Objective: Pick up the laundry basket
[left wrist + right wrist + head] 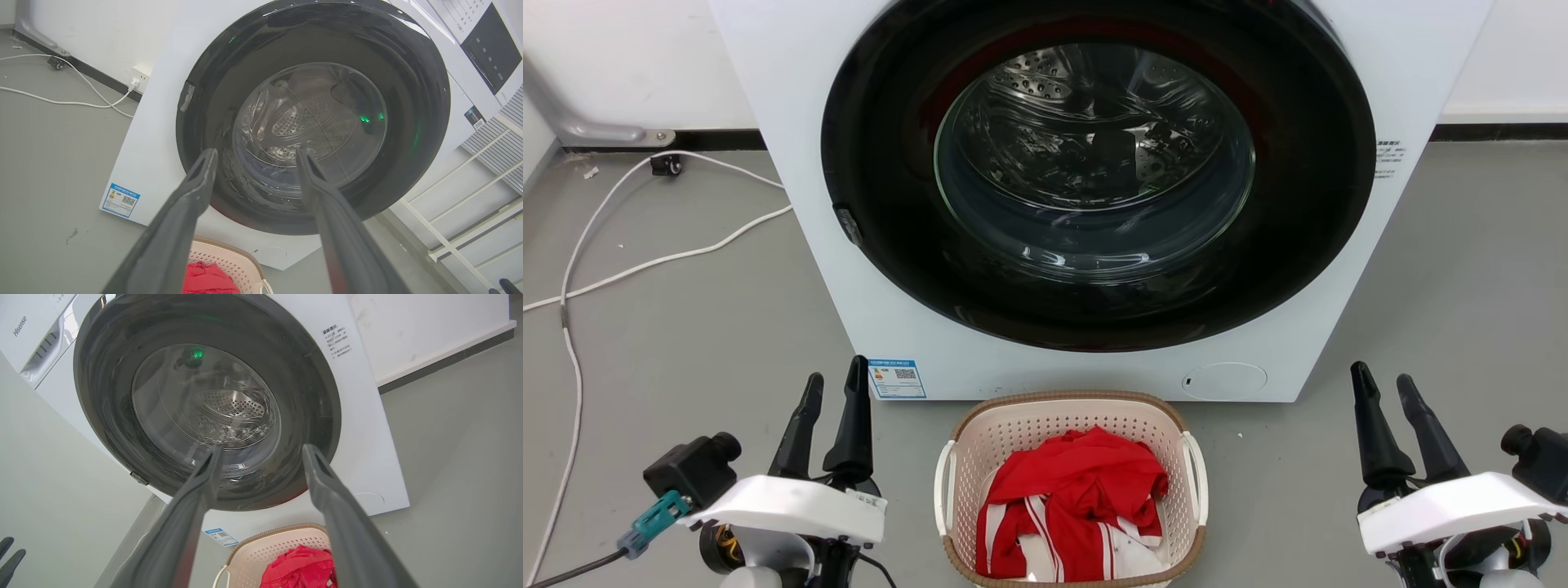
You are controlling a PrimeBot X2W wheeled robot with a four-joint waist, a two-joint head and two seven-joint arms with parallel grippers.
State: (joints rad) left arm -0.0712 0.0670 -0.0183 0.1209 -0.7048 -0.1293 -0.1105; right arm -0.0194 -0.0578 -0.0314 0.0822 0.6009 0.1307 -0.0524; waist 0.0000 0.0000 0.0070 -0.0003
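The laundry basket [1070, 412] is cream with a brown woven-look rim and white side handles. It stands on the grey floor at the bottom centre of the head view, just in front of the washer, with red and white clothing [1074, 506] inside. My left gripper [836, 380] is open, to the basket's left and apart from it. My right gripper [1384, 384] is open on the basket's right, also apart. The left wrist view catches the basket [233, 261] at its bottom edge, and the right wrist view has the basket [282, 545] low between the fingers.
A white front-loading washer [1094, 188] with a shut dark glass door stands right behind the basket. White cables [645, 261] trail over the floor at the left. A white rack [470, 228] stands beside the washer. Bare floor lies on both sides of the basket.
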